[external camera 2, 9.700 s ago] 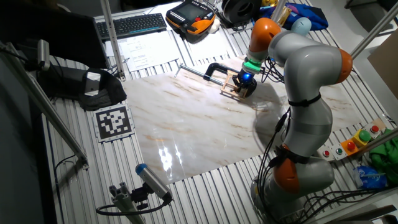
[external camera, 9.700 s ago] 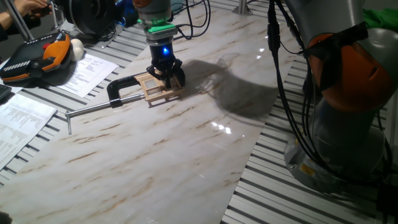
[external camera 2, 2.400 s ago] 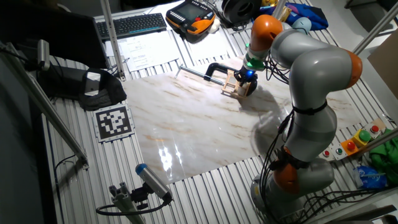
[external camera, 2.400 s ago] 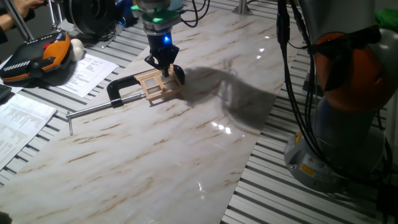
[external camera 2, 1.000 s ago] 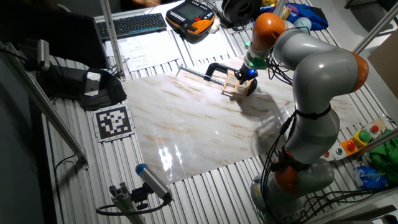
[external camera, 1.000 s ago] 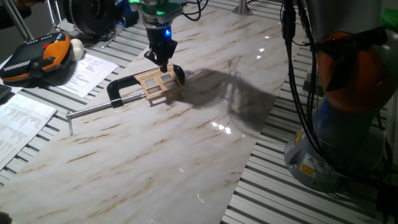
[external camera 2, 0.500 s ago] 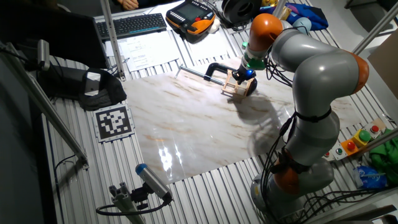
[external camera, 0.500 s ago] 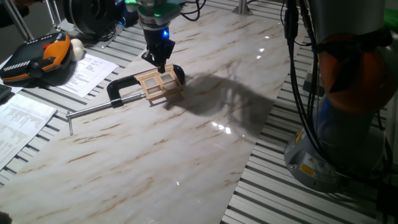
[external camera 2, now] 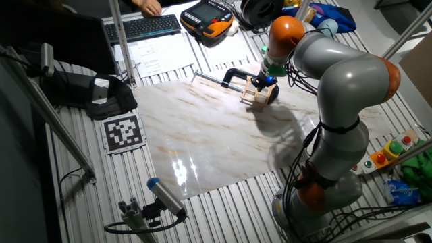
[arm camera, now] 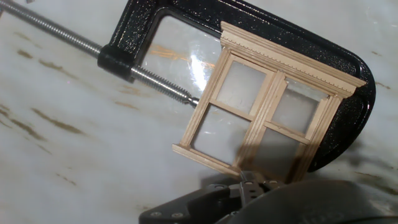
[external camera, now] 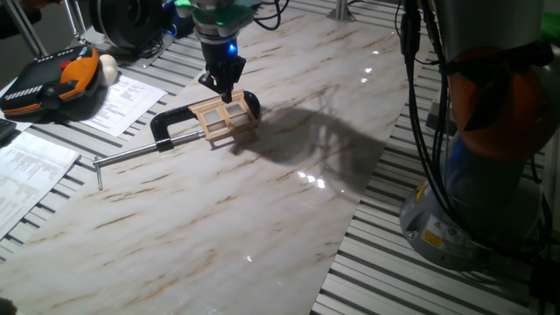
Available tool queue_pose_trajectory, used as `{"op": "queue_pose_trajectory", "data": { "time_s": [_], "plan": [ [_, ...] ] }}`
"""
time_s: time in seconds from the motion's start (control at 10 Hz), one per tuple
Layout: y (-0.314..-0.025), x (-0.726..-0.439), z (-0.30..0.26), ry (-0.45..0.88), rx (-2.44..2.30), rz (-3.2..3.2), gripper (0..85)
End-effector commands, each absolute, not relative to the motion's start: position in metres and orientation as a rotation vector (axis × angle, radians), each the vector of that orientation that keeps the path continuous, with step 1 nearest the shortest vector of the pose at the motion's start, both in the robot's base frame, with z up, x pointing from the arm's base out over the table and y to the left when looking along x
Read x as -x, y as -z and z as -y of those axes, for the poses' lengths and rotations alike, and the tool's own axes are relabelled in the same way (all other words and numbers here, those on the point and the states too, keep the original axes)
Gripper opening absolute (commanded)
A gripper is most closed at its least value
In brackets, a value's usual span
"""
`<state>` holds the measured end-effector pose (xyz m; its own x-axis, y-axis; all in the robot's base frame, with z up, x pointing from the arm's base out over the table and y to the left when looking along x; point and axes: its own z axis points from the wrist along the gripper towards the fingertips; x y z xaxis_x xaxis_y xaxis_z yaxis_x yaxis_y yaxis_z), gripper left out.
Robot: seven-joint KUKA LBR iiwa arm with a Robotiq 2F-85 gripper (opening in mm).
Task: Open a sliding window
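The sliding window (arm camera: 249, 115) is a small pale-wood frame with two panes side by side, lying flat on the marble slab and held in a black C-clamp (arm camera: 292, 43) with a steel screw (arm camera: 62, 34). It also shows in one fixed view as the window (external camera: 226, 120) and in the other as the window (external camera 2: 255, 92). My gripper (external camera: 224, 90) hangs just above the frame's far edge with its fingers pressed together into a point, holding nothing. In the hand view my gripper (arm camera: 249, 184) sits at the bottom, by the frame's middle post.
The clamp's steel bar (external camera: 131, 154) sticks out left over the slab. An orange-black pendant (external camera: 52, 79) and papers (external camera: 122, 98) lie at the far left. A keyboard (external camera 2: 142, 25) and a printed marker (external camera 2: 123, 131) sit beside the slab. The arm's base (external camera: 490, 149) stands at right.
Since 9.7 s ago my gripper has lifted from down at the window to just above it. Over the last second it has held still. The window and clamp stay put.
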<state>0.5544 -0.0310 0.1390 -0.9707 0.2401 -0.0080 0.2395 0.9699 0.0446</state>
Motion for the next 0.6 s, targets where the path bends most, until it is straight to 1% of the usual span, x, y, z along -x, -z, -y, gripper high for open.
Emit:
{"op": "queue_pose_trajectory", "data": {
  "time_s": [0.0,0.5],
  "plan": [
    [-0.1386,-0.5543,0.0309,-0.067,-0.385,-3.107,0.0],
    [-0.1388,-0.5547,0.0316,-0.053,-0.392,-3.103,0.0]
  ]
}}
